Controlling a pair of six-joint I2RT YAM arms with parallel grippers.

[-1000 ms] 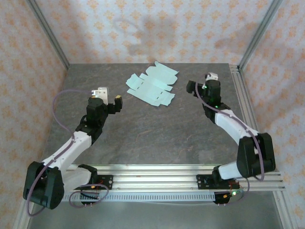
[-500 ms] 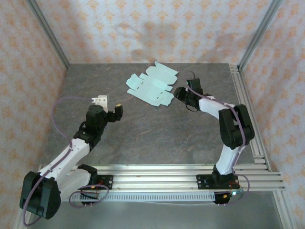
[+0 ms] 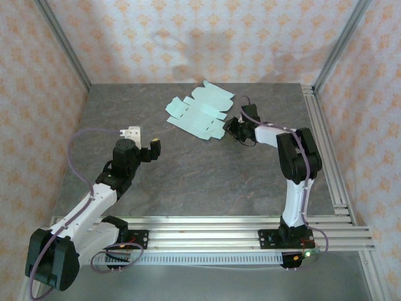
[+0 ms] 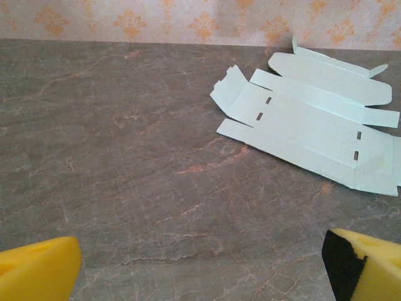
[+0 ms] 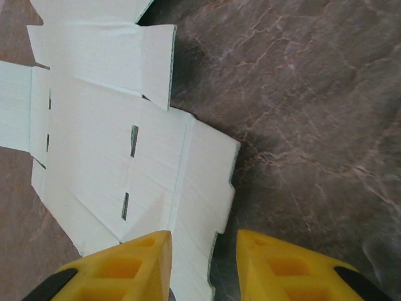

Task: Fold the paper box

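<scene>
The paper box (image 3: pixel 199 113) lies as a flat, pale mint die-cut sheet at the back middle of the grey table, with flaps and small slots. My left gripper (image 3: pixel 144 139) hovers open to the front left of the sheet, well apart from it. In the left wrist view its yellow fingertips (image 4: pixel 37 269) sit at the bottom corners, and the paper box (image 4: pixel 307 122) lies far ahead to the right. My right gripper (image 3: pixel 233 128) is low at the sheet's right edge. Its jaws (image 5: pixel 203 263) stand narrowed but apart, straddling the edge of a side flap of the paper box (image 5: pixel 106 163).
Aluminium rails (image 3: pixel 322 144) run along the table's right side and a rail bed (image 3: pixel 213 229) runs along the near edge. Patterned walls close in the back and both sides. A purple cable (image 3: pixel 81 135) loops off the left arm.
The right arm swung left and down to the sheet's right edge, and its jaws narrowed from wide open. The left arm shifted slightly and stayed open. The sheet has not moved.
</scene>
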